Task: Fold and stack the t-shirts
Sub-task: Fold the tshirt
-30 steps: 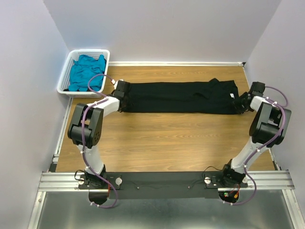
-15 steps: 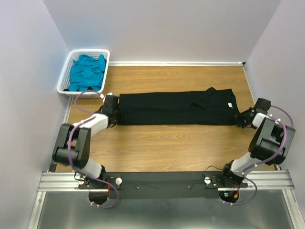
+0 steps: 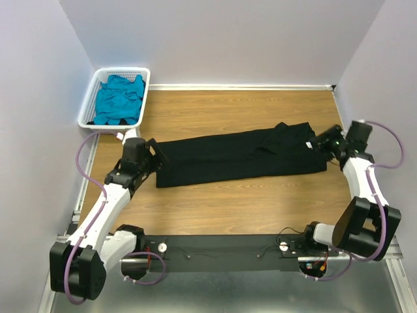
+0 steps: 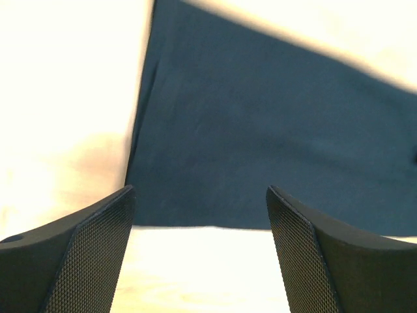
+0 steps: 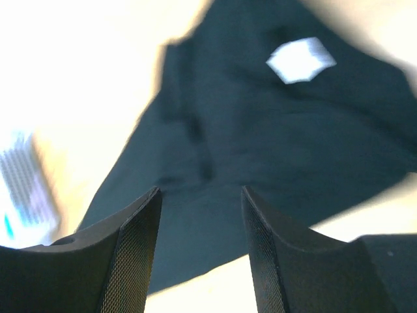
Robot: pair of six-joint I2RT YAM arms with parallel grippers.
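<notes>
The black t-shirt (image 3: 241,156) lies in a long folded strip across the table (image 3: 215,208). The teal t-shirt (image 3: 119,98) sits in the basket (image 3: 91,124). We see the left gripper (image 3: 155,154) at the strip's left end and the right gripper (image 3: 320,142) at its right end, both with jaws apart and gripping nothing.

A plain black t-shirt (image 3: 241,156) with a white neck label (image 5: 301,60) covers the brown wood-grain desk (image 3: 228,208) ahead of the left tool (image 4: 200,192), whose fingers (image 4: 91,261) are black and mesh-patterned, and a teal-blue t-shirt (image 3: 119,99) fills the white slotted basket (image 3: 122,70).

Robot lab test cell. Plain panel walls (image 3: 215,39) box in wood tabletop (image 3: 215,208); alu extrusion rail (image 3: 389,246) along near edge.
</notes>
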